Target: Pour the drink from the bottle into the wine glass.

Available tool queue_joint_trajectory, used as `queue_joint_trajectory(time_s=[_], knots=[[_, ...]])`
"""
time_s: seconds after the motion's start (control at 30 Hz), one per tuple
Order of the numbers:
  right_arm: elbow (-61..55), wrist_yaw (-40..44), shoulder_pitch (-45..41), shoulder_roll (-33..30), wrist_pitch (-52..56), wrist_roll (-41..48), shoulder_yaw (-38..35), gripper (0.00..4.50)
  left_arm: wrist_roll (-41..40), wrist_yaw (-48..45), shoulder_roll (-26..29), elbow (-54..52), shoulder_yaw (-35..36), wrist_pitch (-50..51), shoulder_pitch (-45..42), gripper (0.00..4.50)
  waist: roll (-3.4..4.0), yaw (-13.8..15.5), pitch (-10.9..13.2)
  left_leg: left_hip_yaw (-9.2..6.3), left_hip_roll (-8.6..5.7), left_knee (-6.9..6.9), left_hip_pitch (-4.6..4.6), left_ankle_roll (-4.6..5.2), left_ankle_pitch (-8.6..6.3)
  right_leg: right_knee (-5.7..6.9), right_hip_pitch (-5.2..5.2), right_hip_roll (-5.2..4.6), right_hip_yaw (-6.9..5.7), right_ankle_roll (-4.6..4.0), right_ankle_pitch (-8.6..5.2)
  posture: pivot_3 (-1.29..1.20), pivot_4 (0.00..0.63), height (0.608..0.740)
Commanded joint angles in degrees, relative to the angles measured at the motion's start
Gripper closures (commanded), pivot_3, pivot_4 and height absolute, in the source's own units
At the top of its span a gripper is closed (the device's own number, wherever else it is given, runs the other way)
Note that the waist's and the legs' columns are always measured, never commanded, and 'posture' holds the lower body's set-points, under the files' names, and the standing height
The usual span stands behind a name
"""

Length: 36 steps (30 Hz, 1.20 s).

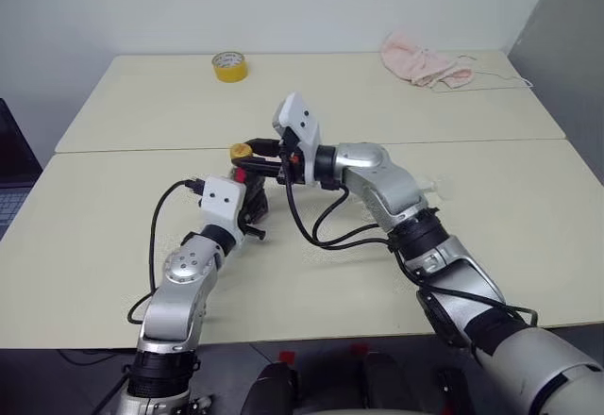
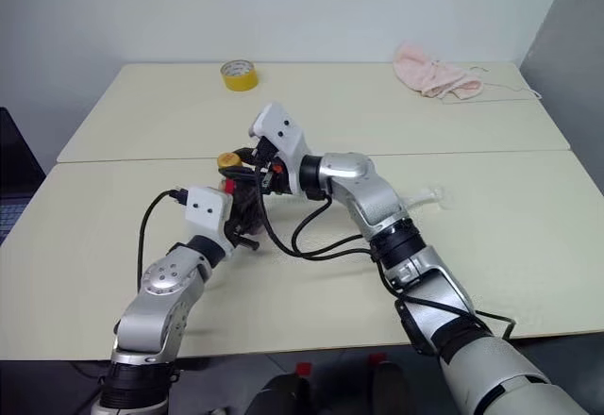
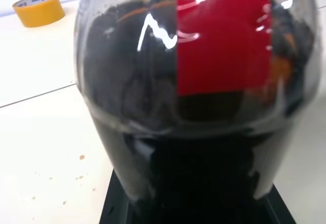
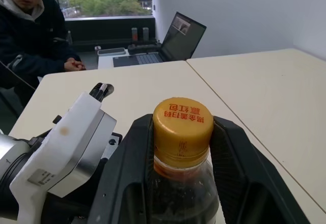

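Head stereo downward over table [image 1: 528, 217]; wrist cameras close against bottle [image 4: 182, 147].

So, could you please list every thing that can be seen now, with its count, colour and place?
bottle: one, clear plastic with a red label, upright near the table seam
drink: dark brown, inside the bottle
yellow cap: one, on the bottle's neck
wine glass: one, clear, faint, on the table just beyond the right forearm
tape roll: one, yellow, far table
cloth: one, pink, far right of the far table
tables: two, cream, pushed together
laptop: one, dark, open, on a desk behind
person: one, dark jacket, seated behind
left gripper: black, shut on the bottle's body
right gripper: black, shut on the yellow cap
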Motion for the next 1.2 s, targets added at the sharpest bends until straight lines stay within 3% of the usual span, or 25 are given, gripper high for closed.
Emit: queue_joint_trajectory(time_s=[0.03, 0.13, 0.37, 0.77, 0.97, 1.2], knots=[[4.66, -2.04, -2.72, -1.79, -4.32, -4.00, -1.98, 3.26, -0.22, -1.33, 0.23, -4.66, -0.84, -1.80, 0.19, 3.73, 0.00, 0.01, 0.00, -0.01, 0.00, 0.00, 0.00, 0.00, 0.00, 0.00, 0.00, 0.00, 0.00, 0.00, 0.00, 0.00, 0.150, 0.740], [5.94, -2.05, -3.16, -1.53, -5.51, -4.16, -2.03, 3.26, -0.24, -1.35, 0.34, -4.59, -0.82, -1.85, 0.16, 3.73, 0.00, 0.03, 0.00, 0.00, -0.01, 0.01, -0.01, -0.01, 0.00, 0.01, 0.00, 0.00, 0.01, 0.00, 0.00, 0.00, 0.150, 0.740], [-1.82, -2.95, 0.18, -2.49, -2.55, -4.43, -2.44, 0.88, -0.22, -1.21, 0.32, -5.07, -0.88, -1.65, 0.40, 3.73, 0.00, 0.20, 0.00, 0.00, -0.01, 0.02, -0.01, -0.01, 0.00, 0.01, -0.01, -0.02, 0.01, 0.00, 0.00, 0.00, 0.150, 0.740], [-33.16, -6.93, 12.18, -4.13, 16.44, 1.66, -3.43, 0.86, 0.07, -0.56, 0.07, -5.50, -0.62, -1.47, 0.32, 3.73, 0.00, 0.42, 0.00, -0.01, -0.01, 0.01, -0.05, -0.01, 0.00, 0.01, -0.02, -0.02, 0.02, 0.00, 0.00, 0.00, 0.150, 0.740], [-37.31, -12.55, 15.47, -0.17, 18.12, 0.51, -1.41, 0.86, 0.48, 0.16, -0.37, -5.56, -0.83, -1.46, 0.23, 3.73, 0.00, 0.39, 0.00, 0.00, 0.00, -0.01, -0.04, -0.01, 0.00, 0.04, -0.04, 0.00, 0.03, 0.00, 0.00, 0.00, 0.150, 0.740], [-33.57, -17.26, 14.35, 2.65, 15.27, -2.62, -0.73, 0.86, 0.56, 1.17, -1.00, -5.38, -0.46, -1.90, 0.23, 3.73, 0.00, 0.41, 0.00, -0.01, -0.02, 0.01, -0.04, -0.01, 0.00, 0.04, -0.03, -0.01, 0.02, 0.00, 0.00, 0.00, 0.150, 0.740]])
